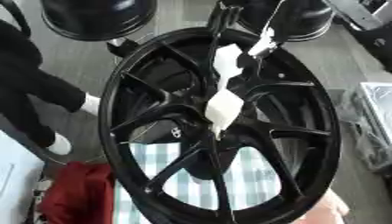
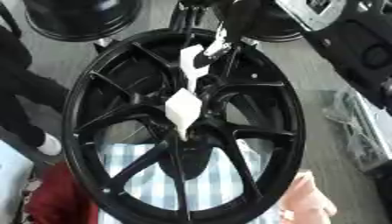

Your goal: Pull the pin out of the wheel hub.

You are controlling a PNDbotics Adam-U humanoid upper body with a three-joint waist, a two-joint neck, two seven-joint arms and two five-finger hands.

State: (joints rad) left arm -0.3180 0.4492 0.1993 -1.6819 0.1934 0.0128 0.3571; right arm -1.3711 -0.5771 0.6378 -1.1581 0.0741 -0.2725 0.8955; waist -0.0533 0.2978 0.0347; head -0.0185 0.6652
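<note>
A black multi-spoke wheel hub [image 1: 153, 78] lies flat and fills both eye views. My right arm [image 2: 352, 48] comes in from the upper right. Its hand [image 1: 223, 107], black with white covers, reaches over the upper spokes near the top of the rim. The pin itself is hidden behind the hand. A peach-pink cloth lies by the rim at the lower right. My left hand shows in neither view.
A blue-and-white checked cloth [image 1: 253, 175] lies under the wheel. A red cloth [image 1: 76, 192] is bunched at the lower left. Two more black wheels [image 1: 99, 17] stand at the back. Clear-wrapped metal parts [image 1: 375, 118] lie at the right.
</note>
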